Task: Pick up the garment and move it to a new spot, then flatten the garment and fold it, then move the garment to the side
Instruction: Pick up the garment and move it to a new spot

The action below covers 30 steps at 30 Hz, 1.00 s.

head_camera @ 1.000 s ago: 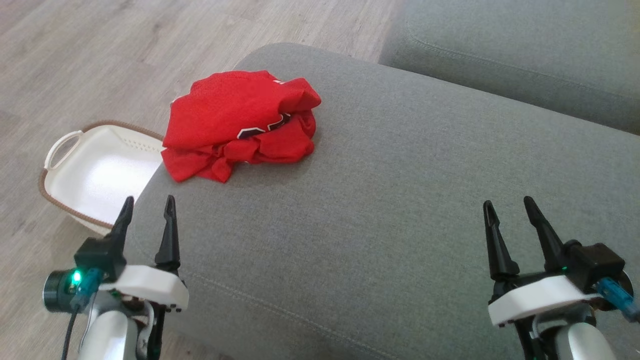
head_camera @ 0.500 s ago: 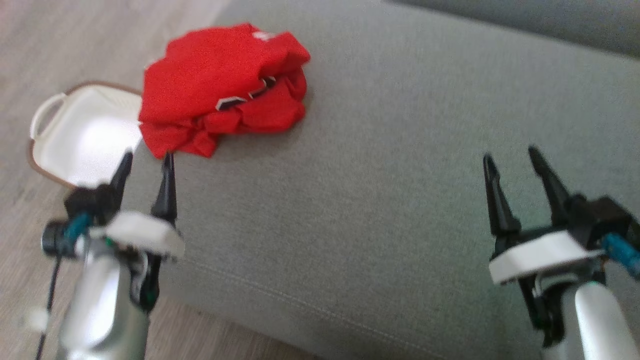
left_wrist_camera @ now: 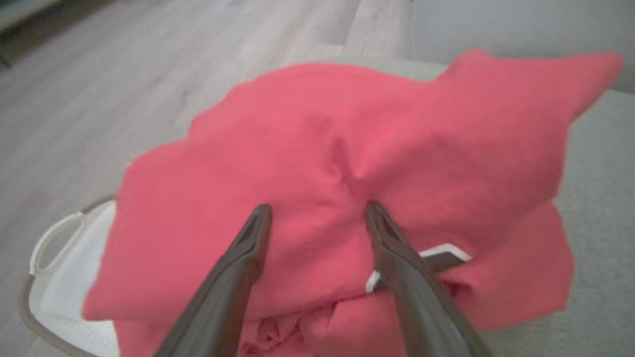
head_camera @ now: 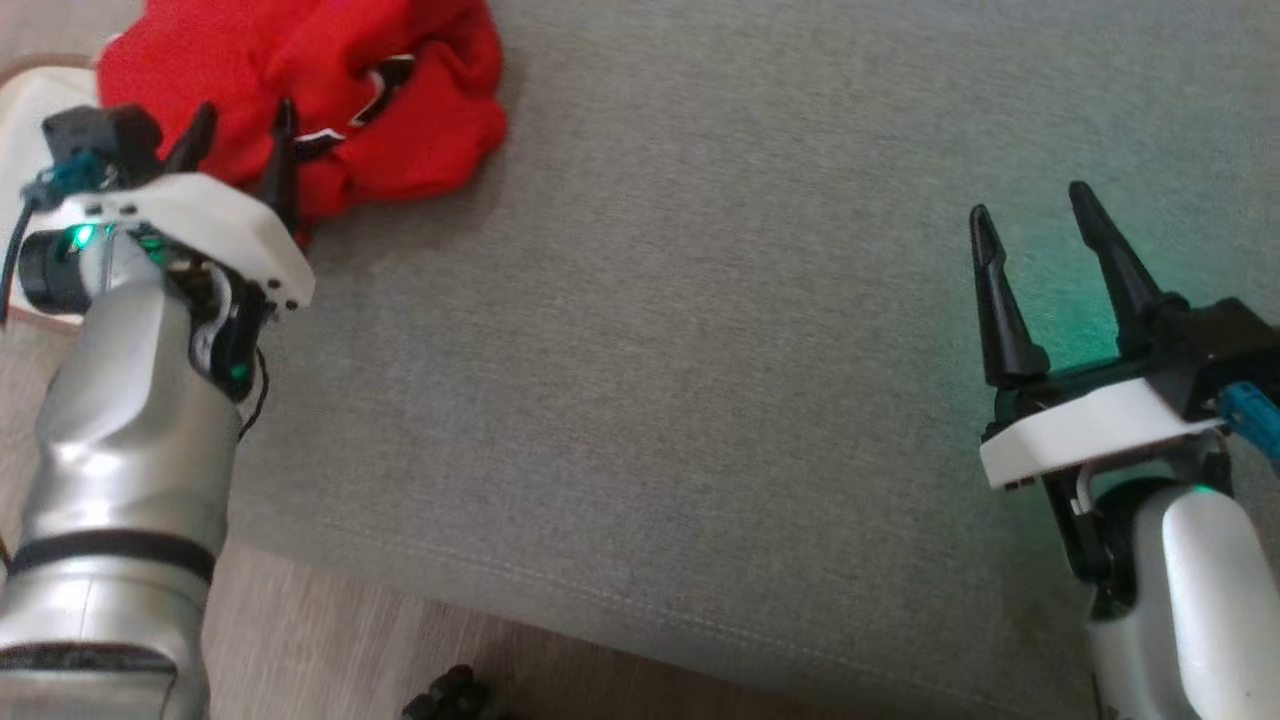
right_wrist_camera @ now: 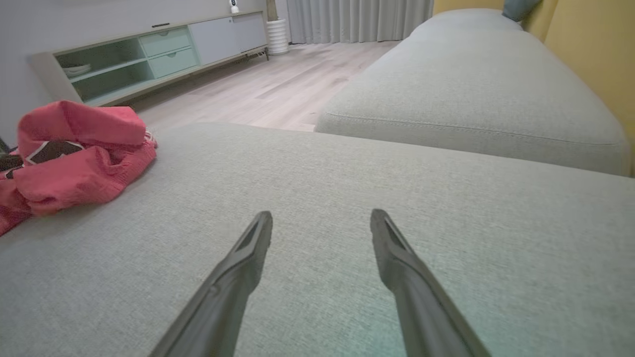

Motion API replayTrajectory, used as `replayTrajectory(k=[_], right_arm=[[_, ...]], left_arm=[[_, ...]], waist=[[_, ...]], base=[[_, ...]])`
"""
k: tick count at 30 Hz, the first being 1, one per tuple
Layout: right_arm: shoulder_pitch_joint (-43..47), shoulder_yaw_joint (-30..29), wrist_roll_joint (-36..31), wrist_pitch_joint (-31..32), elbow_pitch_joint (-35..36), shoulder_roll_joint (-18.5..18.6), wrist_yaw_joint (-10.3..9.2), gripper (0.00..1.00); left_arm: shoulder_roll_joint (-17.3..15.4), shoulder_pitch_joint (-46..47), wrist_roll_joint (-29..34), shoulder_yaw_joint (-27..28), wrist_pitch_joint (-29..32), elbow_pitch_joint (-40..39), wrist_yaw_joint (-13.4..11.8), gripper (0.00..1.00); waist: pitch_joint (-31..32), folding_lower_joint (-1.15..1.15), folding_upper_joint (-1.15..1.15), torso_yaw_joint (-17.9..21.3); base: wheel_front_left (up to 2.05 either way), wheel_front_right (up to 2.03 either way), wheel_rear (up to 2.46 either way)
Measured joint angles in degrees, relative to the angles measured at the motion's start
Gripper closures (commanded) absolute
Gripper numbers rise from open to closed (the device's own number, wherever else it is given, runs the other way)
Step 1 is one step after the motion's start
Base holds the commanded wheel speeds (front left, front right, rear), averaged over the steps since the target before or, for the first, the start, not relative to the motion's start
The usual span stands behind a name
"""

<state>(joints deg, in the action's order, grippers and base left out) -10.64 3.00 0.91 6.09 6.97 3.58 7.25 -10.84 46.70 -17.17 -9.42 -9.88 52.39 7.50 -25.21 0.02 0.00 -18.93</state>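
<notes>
Garment (head_camera: 430,140) top cropped by head-view edge; basket (head_camera: 18,110) mostly hidden behind it & left hand (head_camera: 245,105)

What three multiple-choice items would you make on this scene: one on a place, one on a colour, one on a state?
1. Where does the garment lie?
A) on the cushion
B) on the floor
C) on a shelf

2. What colour is the garment?
A) blue
B) white
C) red

3. How is the left gripper?
A) shut on the garment
B) open at the garment
C) open, far from the garment

Answers:
1 A: the right wrist view shows it resting on the grey cushion.
2 C: it is red in all three views.
3 B: its fingers stand apart against the red cloth in the left wrist view.
</notes>
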Motion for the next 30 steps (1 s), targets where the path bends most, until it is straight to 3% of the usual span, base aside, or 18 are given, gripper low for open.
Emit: replayTrajectory(k=[6,8,16,20,30], right_arm=[[-0.49,-0.03,0.03,0.07,0.14,0.14,0.00,0.00],[-0.49,-0.08,0.19,0.07,0.16,0.14,0.00,0.00],[-0.35,-0.82,1.85,-0.63,-0.35,0.09,0.00,0.00],[-0.05,-1.12,2.26,-1.59,-0.99,-0.02,0.00,0.00],[5.54,-1.47,6.13,-3.45,-3.09,-0.63,0.00,0.00]], left_arm=[[-1.37,5.55,-6.19,-4.98,8.21,7.82,0.07,0.02],[-1.99,6.54,-7.84,-6.46,10.67,9.38,0.07,1.00],[-6.25,6.64,-9.56,-8.35,-3.35,9.17,0.07,1.00],[-7.62,5.37,-8.94,-7.62,-4.34,5.24,-0.49,1.00],[-8.91,-9.82,-5.11,-3.36,-4.41,-17.96,-4.58,1.00]], waist=[[-1.49,-0.01,0.00,2.14],[-1.58,-0.02,0.00,2.40],[1.76,-0.02,0.00,2.63],[4.91,-0.03,0.00,2.63],[14.41,-0.03,0.01,3.72]], base=[[0.00,0.00,0.00],[0.00,0.00,0.00],[0.00,0.00,0.00],[0.00,0.00,0.00],[0.00,0.00,0.00]])
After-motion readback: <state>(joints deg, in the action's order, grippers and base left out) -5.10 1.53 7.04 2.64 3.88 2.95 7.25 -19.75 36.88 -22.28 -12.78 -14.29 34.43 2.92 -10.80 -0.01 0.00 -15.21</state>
